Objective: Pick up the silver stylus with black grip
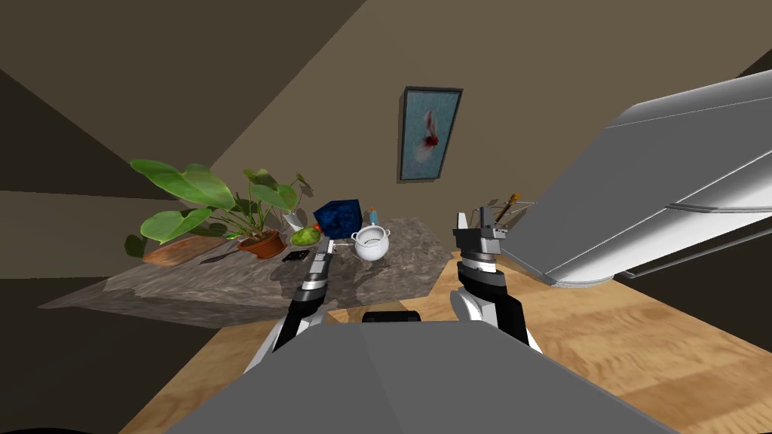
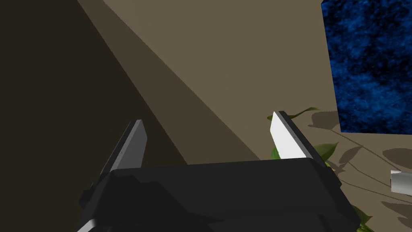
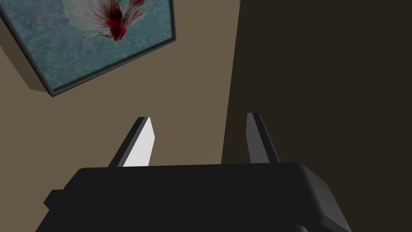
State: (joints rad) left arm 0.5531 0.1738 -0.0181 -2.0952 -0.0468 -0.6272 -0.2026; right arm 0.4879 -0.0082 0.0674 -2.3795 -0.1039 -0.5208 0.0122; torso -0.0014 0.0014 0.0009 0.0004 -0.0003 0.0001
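Observation:
A slim silver and dark stylus (image 1: 218, 257) lies on the grey stone table (image 1: 226, 290), well right of the potted plant (image 1: 260, 242). My left gripper (image 1: 326, 245) hangs over the table's middle, left of the stylus and just left of a white two-handled pot (image 1: 371, 242). Its fingers (image 2: 286, 137) stand open with nothing between them. My right gripper (image 1: 471, 220) is raised off the table's right end, open and empty, with its fingers (image 3: 141, 144) toward the wall.
A dark blue cube (image 1: 338, 215), a green lump (image 1: 304, 236), a small black flat object (image 1: 295, 256) and a big-leafed plant (image 1: 185, 207) share the table. A large grey-white slanted body (image 1: 663, 203) stands close on my right. Wooden floor (image 1: 603, 354) lies below.

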